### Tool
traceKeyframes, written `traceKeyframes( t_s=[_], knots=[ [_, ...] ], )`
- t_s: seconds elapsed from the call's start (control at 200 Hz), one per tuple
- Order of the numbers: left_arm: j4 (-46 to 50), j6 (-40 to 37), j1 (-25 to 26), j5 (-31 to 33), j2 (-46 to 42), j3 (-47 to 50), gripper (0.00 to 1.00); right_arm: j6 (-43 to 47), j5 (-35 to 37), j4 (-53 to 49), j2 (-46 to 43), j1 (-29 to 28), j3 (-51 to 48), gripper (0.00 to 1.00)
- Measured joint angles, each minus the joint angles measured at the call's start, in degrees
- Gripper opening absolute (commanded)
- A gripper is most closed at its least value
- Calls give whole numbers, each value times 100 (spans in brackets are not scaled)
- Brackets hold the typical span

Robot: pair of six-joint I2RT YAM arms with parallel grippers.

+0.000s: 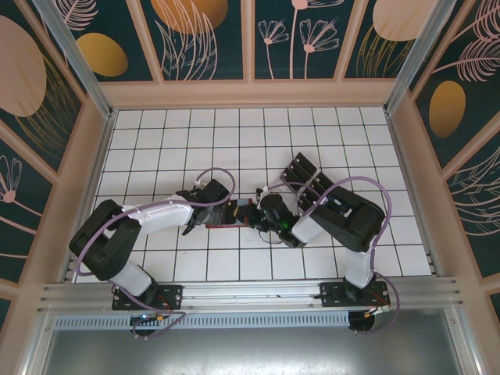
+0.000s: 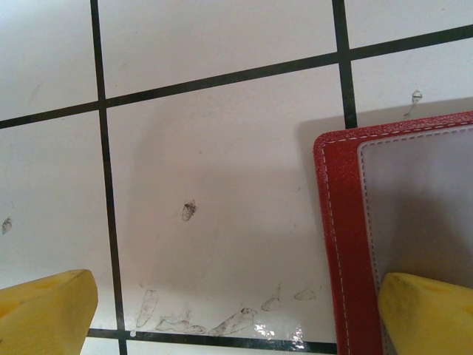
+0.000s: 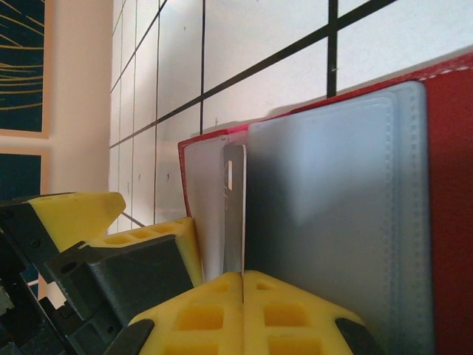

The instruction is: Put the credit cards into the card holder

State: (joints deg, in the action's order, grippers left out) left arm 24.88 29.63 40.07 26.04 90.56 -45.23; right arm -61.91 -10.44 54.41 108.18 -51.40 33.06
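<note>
Apparently the work is mid-insertion. The red card holder (image 3: 449, 185) lies open and flat on the white tiled bench (image 1: 234, 133), around its middle and somewhat toward the near edge, between the two arms. The left gripper (image 2: 236, 314) is spread wide. One yellow finger sits on the holder's pale inner pocket near its corner, seemingly pinning it down, and the other is over bare tile beside it. The right gripper (image 3: 242, 285) is clenched on one credit card (image 3: 234, 214), seen edge-on as a thin grey strip. The card stands between the pale pocket and the grey pocket panel, its far end at the pocket's mouth. I cannot tell how deep it has gone. No card is plainly seated in either pocket. Behind the right arm, several dark shapes (image 1: 303, 172) in a rack may be the remaining cards, too small to count. By my reading, this card needs pushing home and releasing, and most of the task remains.
</note>
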Motion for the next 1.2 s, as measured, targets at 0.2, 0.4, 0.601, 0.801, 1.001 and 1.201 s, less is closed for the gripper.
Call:
traceKeyframes(
  t_s=[0.2,0.4,0.601,0.801,1.001,1.201],
  knots=[
    [2,2,0,2,-2,-9,99,7,-20,-188,63,-2,149,0],
    [15,83,0,-4,-46,-11,99,63,-48,-398,31,-2,271,23],
    [-35,308,-87,-188,-433,-11,99,378,-15,-1126,-234,-7,503,36],
    [-498,564,-848,-737,-1130,122,99,782,140,-2188,-466,-7,835,38],
    [-828,706,-1091,-1259,-1211,345,99,1102,291,-2977,-507,-7,1156,38],
    [-1272,955,-1290,-1965,-1209,793,99,1257,337,-3386,-507,-17,1342,38]
  ],
)
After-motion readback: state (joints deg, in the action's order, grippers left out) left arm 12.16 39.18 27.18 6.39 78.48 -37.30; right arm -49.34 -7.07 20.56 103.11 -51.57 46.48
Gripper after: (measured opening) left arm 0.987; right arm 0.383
